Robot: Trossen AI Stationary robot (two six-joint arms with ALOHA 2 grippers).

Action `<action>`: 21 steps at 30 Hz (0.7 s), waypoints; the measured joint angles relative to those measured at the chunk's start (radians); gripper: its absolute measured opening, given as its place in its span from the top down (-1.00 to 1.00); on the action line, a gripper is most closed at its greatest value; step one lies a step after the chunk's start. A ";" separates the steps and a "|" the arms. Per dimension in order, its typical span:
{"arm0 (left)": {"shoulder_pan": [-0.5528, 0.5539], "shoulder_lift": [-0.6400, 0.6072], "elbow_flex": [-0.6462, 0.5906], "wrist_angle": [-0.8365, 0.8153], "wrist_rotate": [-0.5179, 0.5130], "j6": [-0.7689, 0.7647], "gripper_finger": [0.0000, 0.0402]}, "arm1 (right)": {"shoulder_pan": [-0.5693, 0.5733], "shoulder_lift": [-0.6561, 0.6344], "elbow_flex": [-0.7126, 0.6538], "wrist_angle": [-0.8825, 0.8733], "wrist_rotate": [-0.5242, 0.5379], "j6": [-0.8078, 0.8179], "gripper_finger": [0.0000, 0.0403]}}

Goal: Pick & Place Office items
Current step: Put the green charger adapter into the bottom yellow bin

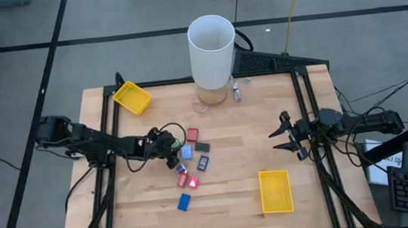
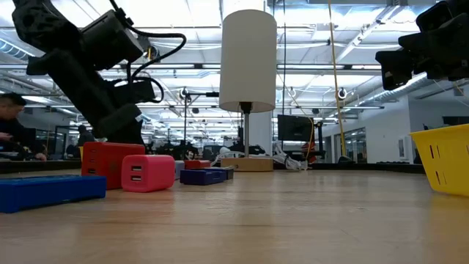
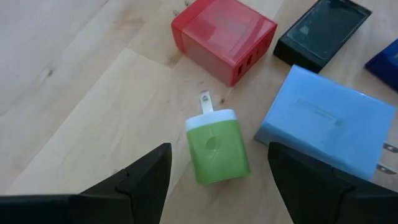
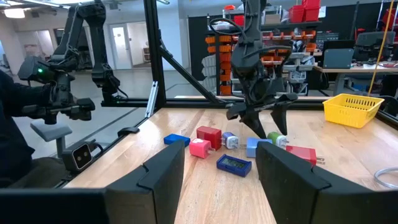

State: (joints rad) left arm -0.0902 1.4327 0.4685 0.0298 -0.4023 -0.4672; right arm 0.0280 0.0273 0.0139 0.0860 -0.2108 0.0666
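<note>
The office items lie in a loose cluster mid-table: a red plug block (image 1: pixel 192 135), a light blue one (image 1: pixel 187 152), black pieces (image 1: pixel 202 147), red and pink ones (image 1: pixel 188 181) and a blue one (image 1: pixel 184 201). My left gripper (image 1: pixel 171 146) hangs open just above the cluster's left end. In the left wrist view its fingers (image 3: pixel 143 174) stand on either side of a small green plug block (image 3: pixel 214 146), which lies flat on the wood, untouched. Red (image 3: pixel 224 37), light blue (image 3: pixel 323 124) and black (image 3: pixel 320 31) pieces lie beyond it. My right gripper (image 1: pixel 286 136) waits open near the right edge.
A tall white cylinder (image 1: pixel 211 49) stands at the far edge. One yellow tray (image 1: pixel 132 97) sits at the far left corner, another (image 1: pixel 275 191) near the right front. Bare wood lies between the cluster and the right tray. Black frame rails run along both sides.
</note>
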 joint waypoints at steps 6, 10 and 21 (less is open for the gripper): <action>0.005 0.052 0.000 0.010 0.009 -0.037 -0.35 | 0.000 0.000 0.000 0.000 0.000 0.000 0.07; 0.015 0.058 0.001 0.023 0.013 -0.044 -0.35 | 0.000 0.000 0.000 0.000 0.000 0.000 0.07; 0.048 0.060 0.000 0.044 0.029 -0.053 -0.35 | 0.000 0.000 0.000 0.000 0.000 0.000 0.07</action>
State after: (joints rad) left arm -0.0417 1.4929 0.4686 0.0734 -0.3734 -0.5197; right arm 0.0283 0.0273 0.0136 0.0859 -0.2108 0.0666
